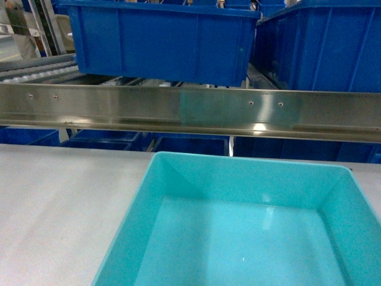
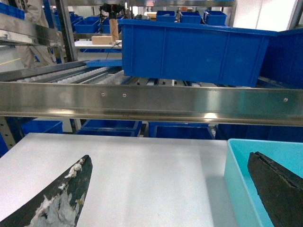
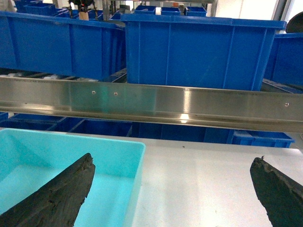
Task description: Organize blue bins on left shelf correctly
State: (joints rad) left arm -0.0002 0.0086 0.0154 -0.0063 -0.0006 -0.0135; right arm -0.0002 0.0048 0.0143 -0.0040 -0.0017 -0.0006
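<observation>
While the light turquoise plastic bin sits low and right of centre on the pale grey tabletop, both tools, left and right, gape wide around its side walls. Behind, dark blue tubs crowd the stainless-steel roller shelf.

Head: looks forward and slanting down from close above the turquoise bin, facing the steel rail.
Left wrist: low over the counter, facing the rail, the bin's left wall at right.
Right wrist: low, facing the rail, bin at left.
Shared: rail, dark blue bins, turquoise bin.
</observation>
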